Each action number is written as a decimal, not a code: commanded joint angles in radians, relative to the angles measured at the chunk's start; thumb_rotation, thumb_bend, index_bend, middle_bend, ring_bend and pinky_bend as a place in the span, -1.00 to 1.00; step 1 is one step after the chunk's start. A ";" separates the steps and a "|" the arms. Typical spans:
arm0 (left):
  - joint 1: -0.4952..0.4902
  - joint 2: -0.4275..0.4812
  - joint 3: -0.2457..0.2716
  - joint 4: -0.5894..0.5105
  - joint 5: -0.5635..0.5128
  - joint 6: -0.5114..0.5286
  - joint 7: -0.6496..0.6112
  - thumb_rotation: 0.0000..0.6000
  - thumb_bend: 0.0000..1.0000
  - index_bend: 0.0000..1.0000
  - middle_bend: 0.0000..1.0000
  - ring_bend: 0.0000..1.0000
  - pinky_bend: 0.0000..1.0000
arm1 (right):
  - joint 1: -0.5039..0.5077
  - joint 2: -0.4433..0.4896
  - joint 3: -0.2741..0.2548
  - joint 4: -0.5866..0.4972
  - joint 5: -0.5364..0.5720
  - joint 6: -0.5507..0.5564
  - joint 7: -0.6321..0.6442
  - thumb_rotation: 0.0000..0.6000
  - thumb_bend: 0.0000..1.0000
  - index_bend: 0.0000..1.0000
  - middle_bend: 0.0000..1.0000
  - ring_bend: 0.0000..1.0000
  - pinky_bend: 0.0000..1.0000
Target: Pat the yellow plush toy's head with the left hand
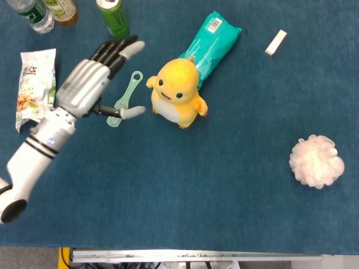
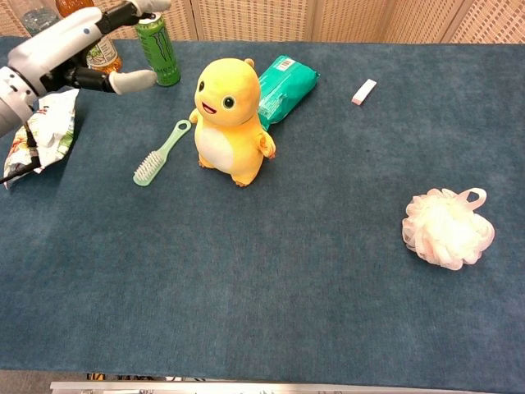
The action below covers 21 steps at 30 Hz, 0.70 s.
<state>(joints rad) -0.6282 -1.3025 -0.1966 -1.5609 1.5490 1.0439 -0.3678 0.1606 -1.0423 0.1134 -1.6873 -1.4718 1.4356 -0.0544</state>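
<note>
I have the left hand point(image 1: 90, 84) up over the table point(image 1: 224, 196), fingers stretched out flat and thumb spread wide, holding nothing. The toy point(image 1: 176, 95) stands upright near the table's middle, just to the right of the hand and apart from it. From the head view the hand overlaps the brush point(image 1: 124, 99), and the whole forearm shows. The chest view puts the left hand point(image 2: 78, 41) high near the can point(image 2: 156, 45), well clear of the brush point(image 2: 160, 153), so it is raised, not resting. The teal pack point(image 2: 283, 86) lies behind the toy point(image 2: 230, 119). A snack bag point(image 1: 36, 87) lies to the left, a puff point(image 1: 317, 161) far right. I see no right hand in either of the 2 views.
</note>
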 commanded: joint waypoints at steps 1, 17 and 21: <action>-0.035 -0.030 -0.011 0.026 -0.030 -0.038 0.024 -0.06 -0.81 -1.00 -1.00 -1.00 -1.00 | -0.002 -0.002 -0.001 -0.003 0.001 0.003 -0.006 1.00 -0.69 -0.49 -0.24 -0.40 -0.41; -0.188 -0.143 -0.048 0.113 -0.134 -0.177 0.091 0.16 -0.81 -1.00 -1.00 -1.00 -1.00 | -0.004 0.000 -0.002 0.015 0.023 -0.013 0.010 1.00 -0.69 -0.49 -0.24 -0.40 -0.41; -0.214 -0.171 -0.040 0.126 -0.148 -0.205 0.106 -0.28 -0.82 -1.00 -1.00 -1.00 -1.00 | -0.007 -0.001 -0.002 0.019 0.028 -0.011 0.013 1.00 -0.69 -0.49 -0.24 -0.40 -0.41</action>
<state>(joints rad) -0.8359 -1.4661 -0.2395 -1.4393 1.4052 0.8450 -0.2669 0.1534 -1.0434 0.1112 -1.6678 -1.4435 1.4243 -0.0415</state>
